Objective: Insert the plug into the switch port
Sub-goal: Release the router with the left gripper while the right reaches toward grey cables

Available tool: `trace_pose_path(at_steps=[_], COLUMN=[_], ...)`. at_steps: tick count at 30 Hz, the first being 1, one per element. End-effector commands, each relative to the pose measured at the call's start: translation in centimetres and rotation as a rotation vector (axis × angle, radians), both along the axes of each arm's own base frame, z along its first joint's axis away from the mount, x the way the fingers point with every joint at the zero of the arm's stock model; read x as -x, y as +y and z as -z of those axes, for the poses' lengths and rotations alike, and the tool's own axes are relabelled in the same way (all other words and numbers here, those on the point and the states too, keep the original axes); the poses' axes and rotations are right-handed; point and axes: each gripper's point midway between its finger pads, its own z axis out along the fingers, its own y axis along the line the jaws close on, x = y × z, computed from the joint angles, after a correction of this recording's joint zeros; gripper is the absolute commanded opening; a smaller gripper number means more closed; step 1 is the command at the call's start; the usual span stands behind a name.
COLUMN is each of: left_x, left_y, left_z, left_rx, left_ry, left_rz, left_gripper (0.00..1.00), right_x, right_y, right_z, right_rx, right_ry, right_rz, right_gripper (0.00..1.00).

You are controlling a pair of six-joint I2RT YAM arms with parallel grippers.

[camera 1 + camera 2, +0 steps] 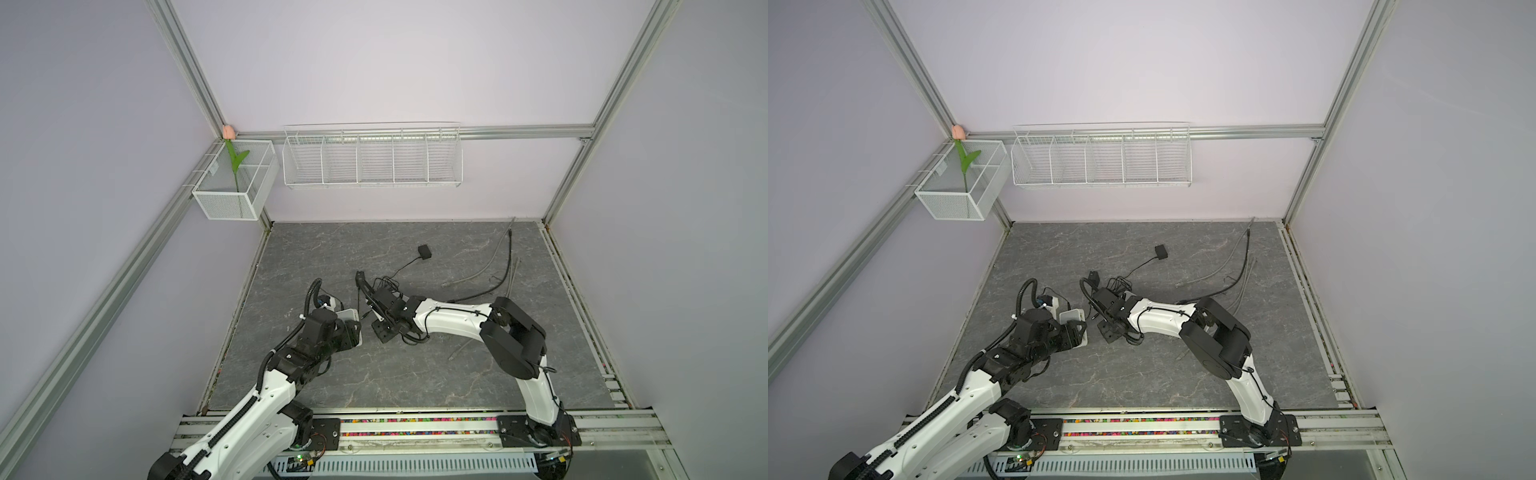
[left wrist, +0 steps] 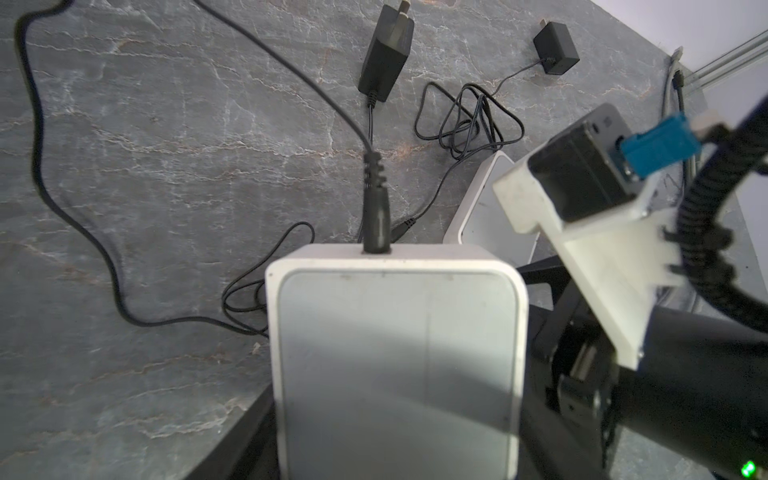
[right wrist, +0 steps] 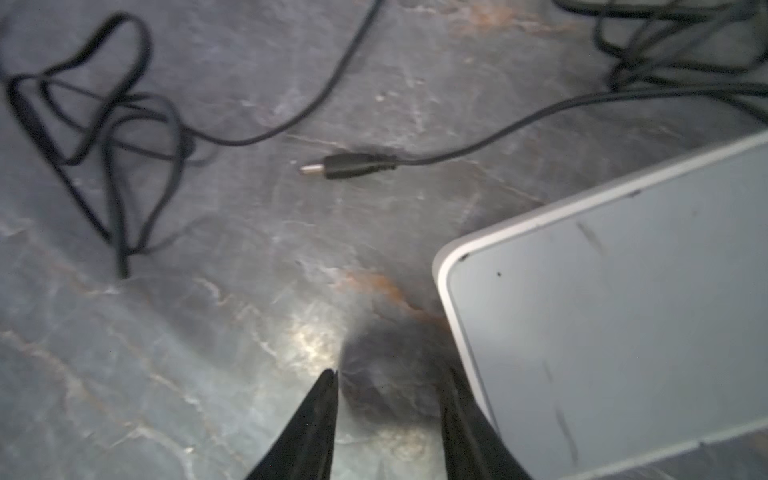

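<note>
Barrel plug (image 2: 376, 212) sits in the edge port of the white switch (image 2: 395, 353), which the left gripper (image 1: 351, 332) clamps by its sides. The right gripper (image 3: 388, 415) hangs nearby over the grey marbled desk (image 1: 415, 374), fingers apart, empty. The right wrist view shows a loose plug (image 3: 349, 165) lying there. Farther back lie two power adapters (image 2: 386, 58); wire baskets (image 1: 372, 160) hang on the lilac wall (image 1: 395, 62)

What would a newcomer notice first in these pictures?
First, the white switch in the left gripper, with a black plug seated in its edge. Next, the open, empty right gripper over the grey table, where a loose plug lies near tangled black cables.
</note>
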Motion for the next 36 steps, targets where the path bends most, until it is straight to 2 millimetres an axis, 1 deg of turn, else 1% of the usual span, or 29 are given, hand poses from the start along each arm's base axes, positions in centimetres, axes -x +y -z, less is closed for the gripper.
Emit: trace_pose_path(at_steps=[1,3,4,7,9,11,15,17,19,20,22,23,24,26,27,30,33,36], left_x=[-0.4,-0.4,-0.4,-0.5,-0.6,-0.6,-0.3,-0.4,-0.6,-0.8,-0.7,-0.6,-0.5,-0.2,0.0,0.5,0.7,0.9], left_y=[0.3,0.2,0.2,-0.2,-0.6,-1.2,-3.6,-4.6,-5.1,-5.0,-4.8,-5.0,-5.3,-6.2,-6.8,-8.0,-8.5,-8.7], left_z=[-1.1,-0.8,-0.6,0.2,0.7,1.0,1.0,1.5,2.6,3.2,4.0,4.5,5.0,6.0,6.4,7.4,8.4,8.9], left_rx=[0.001,-0.017,-0.029,-0.062,-0.072,-0.087,-0.156,-0.159,-0.167,-0.185,-0.216,-0.221,-0.222,-0.213,-0.215,-0.244,-0.229,-0.228], left_ry=[-0.022,-0.017,0.000,0.051,0.083,0.105,0.104,0.129,0.168,0.191,0.249,0.277,0.301,0.340,0.354,0.372,0.396,0.415], left_rz=[-0.023,-0.003,-0.002,0.028,0.042,0.060,0.111,0.121,0.117,0.104,0.078,0.085,0.097,0.120,0.136,0.166,0.166,0.170], left_gripper=[0.00,0.00,0.00,0.00,0.00,0.00,0.00,0.00,0.00,0.00,0.00,0.00,0.00,0.00,0.00,0.00,0.00,0.00], right_x=[-3.2,-4.2,-4.4,-4.3,-3.9,-3.3,-2.4,-1.9,-1.3,-0.9,-0.5,-0.2,0.5,1.1,1.1,1.4,2.0,2.0], right_y=[-3.2,-4.2,-4.1,-3.6,-3.5,-3.8,-5.6,-6.8,-7.9,-8.2,-9.2,-9.8,-10.3,-11.2,-11.6,-12.5,-12.8,-14.0], right_z=[-0.8,-1.1,-1.2,-1.8,-2.7,-3.9,-7.2,-8.5,-10.0,-11.2,-13.2,-14.4,-14.8,-16.1,-16.4,-15.6,-14.8,-14.3], right_rx=[0.080,0.069,0.044,-0.003,-0.030,-0.065,-0.143,-0.165,-0.199,-0.230,-0.297,-0.344,-0.376,-0.420,-0.415,-0.330,-0.272,-0.202], right_ry=[-0.072,-0.066,-0.050,-0.033,-0.040,-0.056,-0.082,-0.094,-0.121,-0.165,-0.286,-0.342,-0.371,-0.440,-0.458,-0.440,-0.462,-0.535], right_rz=[0.148,0.180,0.170,0.124,0.092,0.058,0.017,-0.007,-0.056,-0.093,-0.124,-0.138,-0.164,-0.188,-0.188,-0.231,-0.303,-0.326], right_gripper=[0.44,0.44,0.44,0.46,0.46,0.47,0.53,0.59,0.68,0.72,0.76,0.78,0.79,0.85,0.87,0.87,0.84,0.85])
